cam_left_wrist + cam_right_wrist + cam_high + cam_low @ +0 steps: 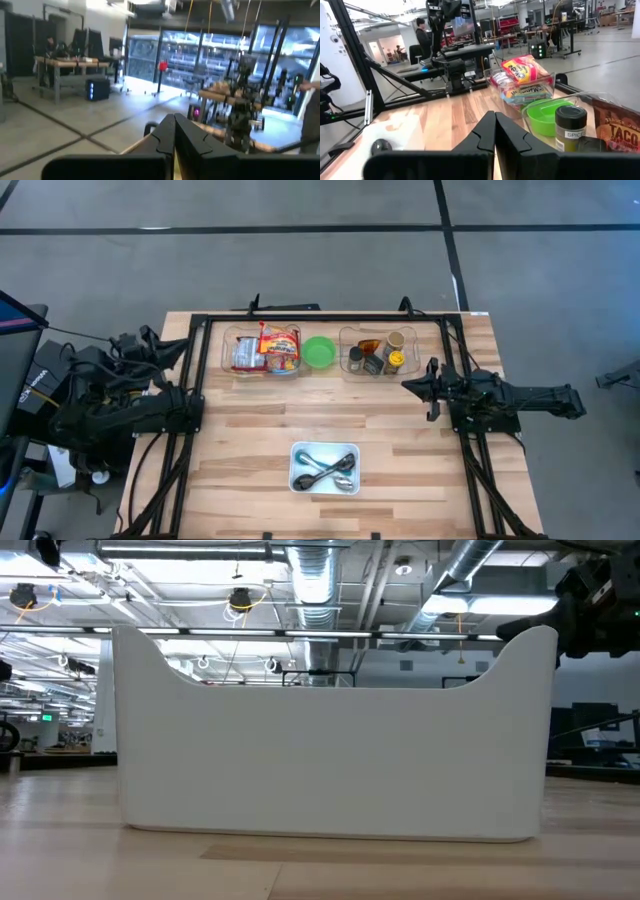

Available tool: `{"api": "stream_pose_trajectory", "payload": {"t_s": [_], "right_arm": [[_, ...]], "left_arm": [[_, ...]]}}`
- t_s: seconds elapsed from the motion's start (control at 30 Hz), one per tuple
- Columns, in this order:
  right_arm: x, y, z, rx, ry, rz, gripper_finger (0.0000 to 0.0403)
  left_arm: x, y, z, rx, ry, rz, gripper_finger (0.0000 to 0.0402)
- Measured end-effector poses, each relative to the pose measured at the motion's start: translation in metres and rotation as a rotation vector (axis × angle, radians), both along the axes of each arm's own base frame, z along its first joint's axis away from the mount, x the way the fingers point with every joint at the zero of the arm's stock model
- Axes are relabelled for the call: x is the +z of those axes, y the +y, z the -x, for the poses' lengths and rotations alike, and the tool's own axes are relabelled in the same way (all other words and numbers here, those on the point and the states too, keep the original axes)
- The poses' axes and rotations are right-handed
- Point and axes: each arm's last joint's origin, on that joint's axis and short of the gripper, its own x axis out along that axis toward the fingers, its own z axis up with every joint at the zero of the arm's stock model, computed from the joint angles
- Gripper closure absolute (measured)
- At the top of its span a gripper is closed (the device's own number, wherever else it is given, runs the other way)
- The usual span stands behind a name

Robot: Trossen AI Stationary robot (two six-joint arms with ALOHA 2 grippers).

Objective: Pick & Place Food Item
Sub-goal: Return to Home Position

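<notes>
Wooden boards make up the table under both arms. Your left gripper [174,122] sits by the left edge, fingers pressed together, holding nothing. Next, the orange noodle pack [281,340] stands in the left clear bin [229,352]. It looks light and crinkly, and the noodles could snap, so pinch its top edge softly. Your right gripper [495,120] waits at the right side, fingers together too.
</notes>
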Motion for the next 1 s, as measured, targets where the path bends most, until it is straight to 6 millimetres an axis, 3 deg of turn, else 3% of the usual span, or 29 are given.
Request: {"api": "stream_pose_trajectory", "payload": {"t_s": [0.33,0.7,1.0], "right_arm": [[0.0,0.0,0.0,0.0,0.003,0.0,0.0402],[-0.001,0.0,0.0,-0.001,0.003,0.0,0.0402],[-0.001,0.0,0.0,-0.001,0.003,0.0,0.0402]], "left_arm": [[-0.02,0.009,-0.023,0.014,0.002,0.004,0.0402],[-0.077,0.025,-0.068,0.0,-0.067,-0.019,0.0402],[-0.122,0.032,-0.087,0.011,-0.06,-0.015,0.0402]]}}
